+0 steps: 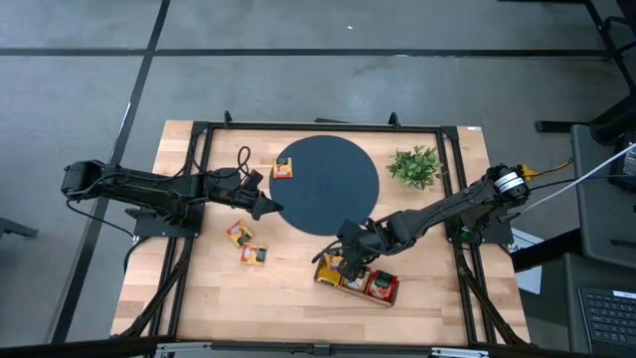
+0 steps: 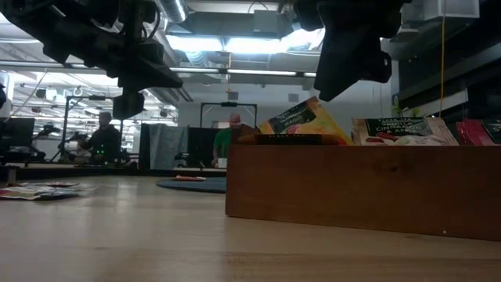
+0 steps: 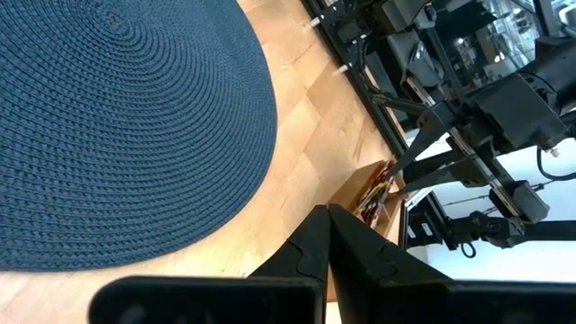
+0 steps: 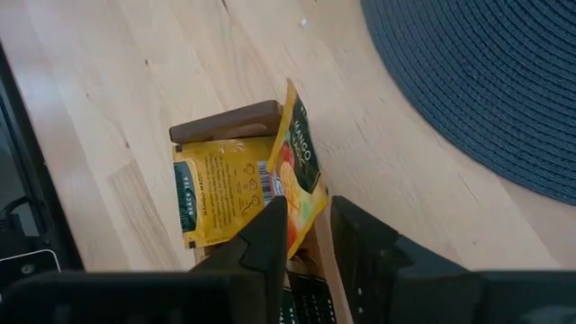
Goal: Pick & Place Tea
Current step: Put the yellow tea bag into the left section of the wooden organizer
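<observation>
Mango packet [image 4: 292, 175] label — right wrist only

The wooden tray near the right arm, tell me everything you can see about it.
The wooden tray is a long brown box with low walls, lying flat and slightly skewed on the light wood table, just off the round dark mat. It holds tea packets: yellow mango ones at one end, one of them standing tilted against the wall, and a red one at the other end. The right end effector hovers over the yellow end, fingers apart around the tilted packet's edge.
</observation>
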Tool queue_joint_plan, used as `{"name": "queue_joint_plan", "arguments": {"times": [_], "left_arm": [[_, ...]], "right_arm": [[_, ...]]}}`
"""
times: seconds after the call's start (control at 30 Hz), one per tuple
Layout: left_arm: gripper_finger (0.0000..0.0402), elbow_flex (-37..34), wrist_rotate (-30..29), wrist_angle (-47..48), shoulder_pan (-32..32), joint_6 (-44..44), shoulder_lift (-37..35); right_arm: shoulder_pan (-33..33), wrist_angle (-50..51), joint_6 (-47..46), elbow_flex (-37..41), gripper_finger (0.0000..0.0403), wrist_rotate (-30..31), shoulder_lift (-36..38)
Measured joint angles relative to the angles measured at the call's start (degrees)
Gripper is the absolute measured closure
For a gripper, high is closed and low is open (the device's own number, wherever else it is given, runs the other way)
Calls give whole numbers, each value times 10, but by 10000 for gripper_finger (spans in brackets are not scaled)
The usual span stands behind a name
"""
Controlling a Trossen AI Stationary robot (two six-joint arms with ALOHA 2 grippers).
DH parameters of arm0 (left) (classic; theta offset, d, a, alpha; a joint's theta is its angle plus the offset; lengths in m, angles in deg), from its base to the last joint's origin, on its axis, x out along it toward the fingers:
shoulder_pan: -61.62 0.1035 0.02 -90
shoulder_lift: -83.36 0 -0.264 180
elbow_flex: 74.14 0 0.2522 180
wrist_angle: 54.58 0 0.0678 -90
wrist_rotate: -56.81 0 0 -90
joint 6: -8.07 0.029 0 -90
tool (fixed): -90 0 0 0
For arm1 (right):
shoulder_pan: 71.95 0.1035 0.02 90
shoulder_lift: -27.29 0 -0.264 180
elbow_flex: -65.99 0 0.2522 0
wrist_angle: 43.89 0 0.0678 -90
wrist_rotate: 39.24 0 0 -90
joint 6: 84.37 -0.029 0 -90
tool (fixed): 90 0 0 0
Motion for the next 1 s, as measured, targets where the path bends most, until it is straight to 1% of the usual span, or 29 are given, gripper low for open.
{"name": "queue_joint_plan", "arguments": {"times": [0.13, 0.5, 0.73, 1.0], "left_arm": [[398, 0, 0, -5, 0, 0, 0], [398, 0, 1, -4, 0, 5, 0], [398, 0, 2, -4, 0, 5, 0], [398, 0, 2, -4, 0, 10, 0]], "right_arm": [[-5, 0, 4, 0, 313, -8, 0], [-33, 0, 49, 0, 311, -14, 0], [-35, -7, 79, 0, 311, -51, 0], [-36, -27, 89, 0, 311, -51, -9]]}}
